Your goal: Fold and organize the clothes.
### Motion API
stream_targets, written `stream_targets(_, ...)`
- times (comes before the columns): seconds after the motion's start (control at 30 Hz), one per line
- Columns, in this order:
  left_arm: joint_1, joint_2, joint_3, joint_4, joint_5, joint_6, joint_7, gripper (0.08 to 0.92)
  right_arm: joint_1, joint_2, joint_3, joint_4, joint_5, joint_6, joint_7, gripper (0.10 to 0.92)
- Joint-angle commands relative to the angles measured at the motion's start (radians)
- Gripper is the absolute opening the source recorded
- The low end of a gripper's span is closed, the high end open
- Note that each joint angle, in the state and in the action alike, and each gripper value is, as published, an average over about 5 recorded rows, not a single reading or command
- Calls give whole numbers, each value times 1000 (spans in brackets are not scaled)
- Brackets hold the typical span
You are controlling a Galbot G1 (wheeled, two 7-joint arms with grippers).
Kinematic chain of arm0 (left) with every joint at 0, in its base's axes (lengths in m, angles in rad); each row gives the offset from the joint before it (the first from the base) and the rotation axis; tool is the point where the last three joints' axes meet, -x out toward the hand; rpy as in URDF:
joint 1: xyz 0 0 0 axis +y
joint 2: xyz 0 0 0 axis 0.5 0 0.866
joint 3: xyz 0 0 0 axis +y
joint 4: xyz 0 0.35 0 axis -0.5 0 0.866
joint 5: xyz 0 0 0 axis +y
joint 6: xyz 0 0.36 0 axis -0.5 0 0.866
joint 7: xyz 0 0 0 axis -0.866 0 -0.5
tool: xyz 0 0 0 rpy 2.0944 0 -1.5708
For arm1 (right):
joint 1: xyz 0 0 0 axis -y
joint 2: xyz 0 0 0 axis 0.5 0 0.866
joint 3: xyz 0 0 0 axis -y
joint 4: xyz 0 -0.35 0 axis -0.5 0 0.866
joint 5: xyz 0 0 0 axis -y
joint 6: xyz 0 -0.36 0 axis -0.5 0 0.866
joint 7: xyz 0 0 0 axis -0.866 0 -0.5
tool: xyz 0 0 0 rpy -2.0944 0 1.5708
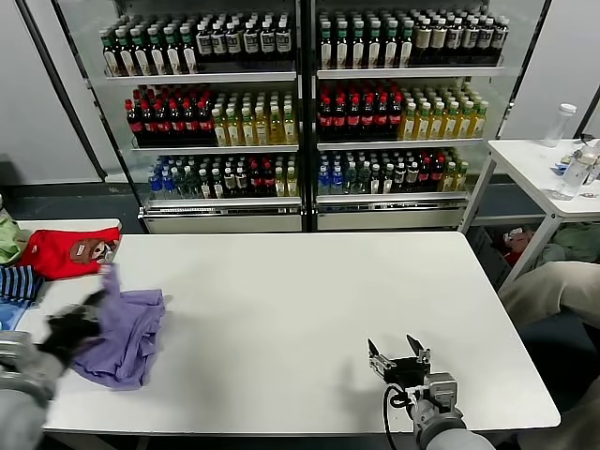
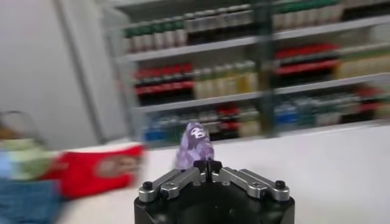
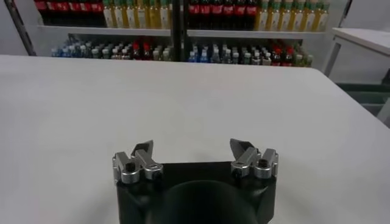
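Observation:
The lavender T-shirt (image 1: pixel 127 333) lies bunched at the left edge of the white table (image 1: pixel 309 319), one part pulled up. My left gripper (image 1: pixel 94 302) is shut on a fold of it, and the cloth (image 2: pixel 194 143) sticks up between the closed jaws in the left wrist view. My right gripper (image 1: pixel 400 353) is open and empty above the table's front right part. It also shows in the right wrist view (image 3: pixel 194 148), with bare table beyond it.
A red garment with a cartoon patch (image 1: pixel 67 251) and a navy-striped garment (image 1: pixel 19 281) lie at the far left. Drink shelves (image 1: pixel 300 112) stand behind the table. A side table (image 1: pixel 548 164) with a bottle is at the right.

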Motion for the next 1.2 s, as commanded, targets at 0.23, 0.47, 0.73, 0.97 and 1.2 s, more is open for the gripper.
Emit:
stream_targets(0.23,-176,-454,708,4,165,-78,-75,98,-11,7,-7,13,-27,-4,4,823)
stream_targets(0.47,-236,-324,541,-64,125,-128,-88,268,10,-16,1,6,-24,-9,5,823)
stream_targets(0.73,-140,-88,149,79,264,-337,-52,493,181,-20,-108,-73,34,-15,1,823)
stream_targets(0.97,-65,-76,60,137,353,-424,-28,709,348,91,-418,-188,162,-24,97,823)
stream_targets(1.2,-84,-114,108,148,378,-428,-17,820,409,171,-503,-327,277,-25,221,823)
